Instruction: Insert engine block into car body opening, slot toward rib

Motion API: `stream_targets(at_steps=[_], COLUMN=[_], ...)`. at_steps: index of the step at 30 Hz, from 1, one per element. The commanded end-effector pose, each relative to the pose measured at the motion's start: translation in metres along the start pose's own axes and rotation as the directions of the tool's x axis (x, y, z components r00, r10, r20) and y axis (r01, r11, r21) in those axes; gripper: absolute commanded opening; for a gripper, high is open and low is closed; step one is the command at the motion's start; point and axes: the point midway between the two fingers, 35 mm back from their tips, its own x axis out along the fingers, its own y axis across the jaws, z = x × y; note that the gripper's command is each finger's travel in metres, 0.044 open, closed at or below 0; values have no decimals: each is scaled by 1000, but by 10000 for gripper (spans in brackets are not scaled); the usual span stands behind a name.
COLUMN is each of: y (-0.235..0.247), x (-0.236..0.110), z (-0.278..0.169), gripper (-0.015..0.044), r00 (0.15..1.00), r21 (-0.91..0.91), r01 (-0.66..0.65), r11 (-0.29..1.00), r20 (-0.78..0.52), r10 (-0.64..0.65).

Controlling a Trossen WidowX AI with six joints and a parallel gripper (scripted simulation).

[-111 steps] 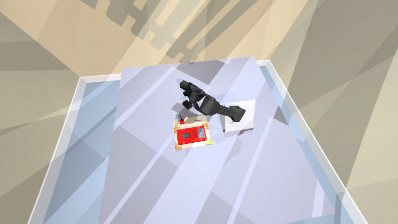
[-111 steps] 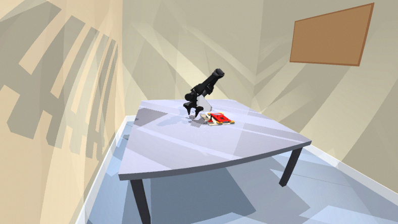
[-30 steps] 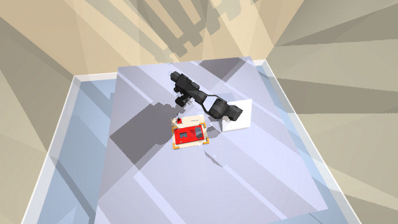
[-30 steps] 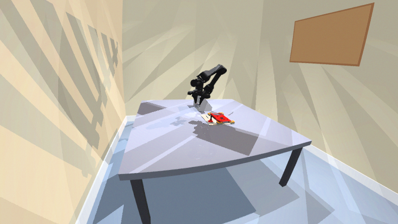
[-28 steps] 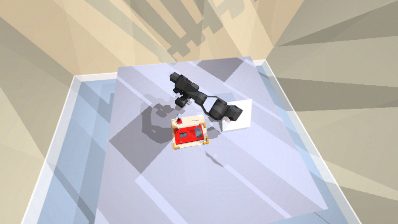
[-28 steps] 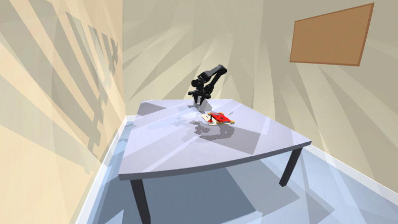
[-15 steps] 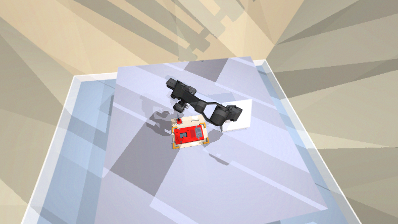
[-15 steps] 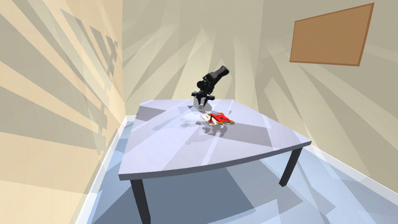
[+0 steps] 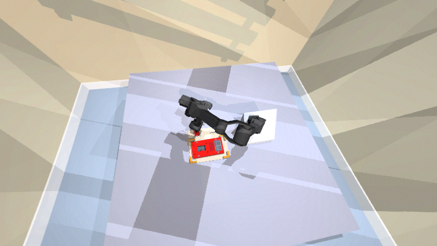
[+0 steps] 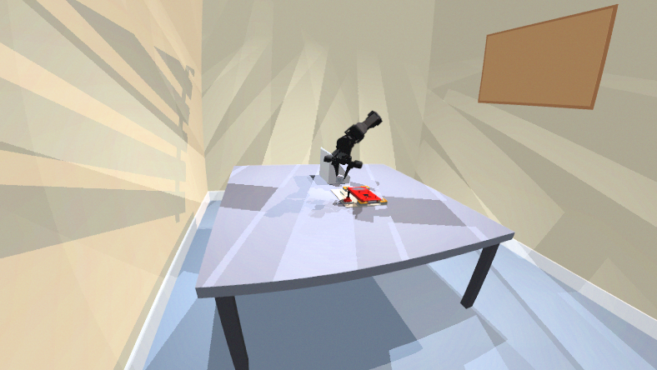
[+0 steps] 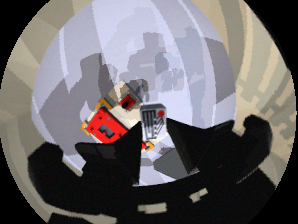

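Note:
My gripper (image 9: 195,126) (image 10: 342,176) (image 11: 153,121) is shut on the engine block (image 11: 153,116), a small grey block with a red spot on its face. It shows only in the wrist view; the top and exterior views hide it under the wrist. The red car body (image 9: 208,148) (image 10: 363,193) (image 11: 101,123) lies flat on a cream board (image 9: 211,132) with orange corners. Its dark rectangular opening (image 9: 201,148) faces up. The gripper hangs above the board's far left edge, beside the car body and not over the opening.
A small red peg (image 9: 197,133) (image 10: 350,198) stands on the board just below the gripper. A second recess with a grey part (image 9: 223,143) sits at the car body's right end. The arm's base (image 9: 243,136) stands on a white plate (image 9: 269,122) to the right.

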Motion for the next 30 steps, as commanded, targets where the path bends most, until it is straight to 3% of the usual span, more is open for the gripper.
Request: stream_targets(at_steps=[1,30], y=[11,91], x=[1,23], z=[-2,-27], gripper=[0,0], r00=[1000,999], r21=[-38,-363], r01=[-4,-38], r11=[999,931], r20=[6,-5], r10=[4,39])
